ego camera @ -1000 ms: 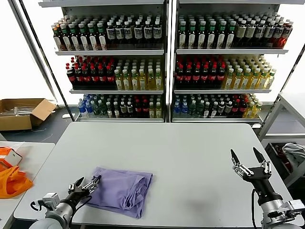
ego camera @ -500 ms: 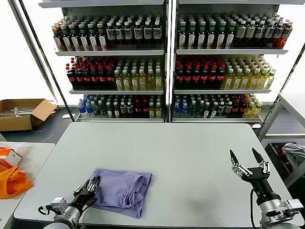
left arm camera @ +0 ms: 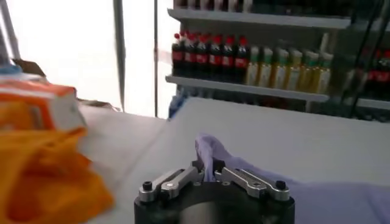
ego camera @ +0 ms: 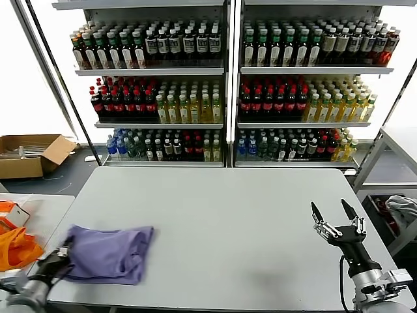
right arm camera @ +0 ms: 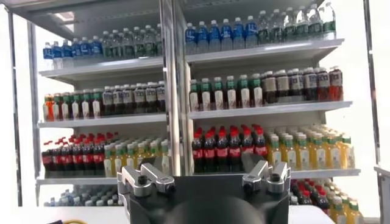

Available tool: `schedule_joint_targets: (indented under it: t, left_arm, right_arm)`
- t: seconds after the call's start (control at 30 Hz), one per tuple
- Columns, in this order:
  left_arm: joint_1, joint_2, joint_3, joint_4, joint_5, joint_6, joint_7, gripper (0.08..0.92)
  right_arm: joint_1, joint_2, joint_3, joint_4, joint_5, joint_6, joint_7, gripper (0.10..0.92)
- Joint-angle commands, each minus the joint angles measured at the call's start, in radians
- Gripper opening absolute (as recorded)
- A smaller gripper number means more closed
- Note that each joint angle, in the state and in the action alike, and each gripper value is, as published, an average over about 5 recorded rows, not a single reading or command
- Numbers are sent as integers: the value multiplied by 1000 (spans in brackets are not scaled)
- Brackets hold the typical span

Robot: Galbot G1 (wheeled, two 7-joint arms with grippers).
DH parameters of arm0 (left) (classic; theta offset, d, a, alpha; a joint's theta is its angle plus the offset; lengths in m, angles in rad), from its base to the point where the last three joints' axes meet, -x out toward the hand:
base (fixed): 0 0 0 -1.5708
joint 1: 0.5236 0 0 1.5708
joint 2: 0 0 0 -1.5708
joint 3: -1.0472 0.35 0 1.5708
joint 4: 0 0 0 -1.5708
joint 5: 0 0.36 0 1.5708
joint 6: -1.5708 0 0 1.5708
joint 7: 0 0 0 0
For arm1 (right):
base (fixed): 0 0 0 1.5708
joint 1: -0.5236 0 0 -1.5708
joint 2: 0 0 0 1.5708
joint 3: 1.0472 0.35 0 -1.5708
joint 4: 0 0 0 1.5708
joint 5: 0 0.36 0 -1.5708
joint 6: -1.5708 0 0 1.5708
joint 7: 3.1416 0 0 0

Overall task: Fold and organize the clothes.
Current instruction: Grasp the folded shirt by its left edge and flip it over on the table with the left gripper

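Head view: the folded lavender T-shirt (ego camera: 107, 253) lies at the lower left of the frame, on the grey table (ego camera: 228, 222) near its left edge. The left gripper (ego camera: 57, 255) pinches the shirt's left edge, fingers clamped on the fabric. At lower right, the right gripper (ego camera: 334, 217) hovers above the table, fingers spread apart.

The folded lavender soft-fabric T-shirt (ego camera: 107, 253) hides its own underside, so any print cannot be told. The left gripper (ego camera: 57, 256) is dim at the grey bench (ego camera: 228, 215) corner. The bright orange fabric (ego camera: 16, 251) is cut off by the picture's edge.
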Motion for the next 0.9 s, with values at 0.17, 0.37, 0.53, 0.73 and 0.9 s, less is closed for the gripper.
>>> schedule_joint_targets:
  t: [0.17,0.37,0.53,0.73,0.9]
  left_arm:
    - [125,214,-333,-120,-86,32,50,128]
    - [114,82,-86,-329,-45,88,-33,128]
    - [75,18,244,-487,-162,144,-235,128]
    - [-30,-32,685,-503,-310,197,-510,128]
    - [-122,-81,860,-330,-365,171,-546,128]
  right_arm:
    - [-2,25,-22,-2,-3,14,-5,823]
    - [-13,25,-19,-12,0,28,-6,823]
    - [-23,28,-28,-13,-4,30,-7,823]
    - [-23,30,-36,-10,-14,24,-4,823]
    - [-52,18,-20,-6,-17,22,-3,823]
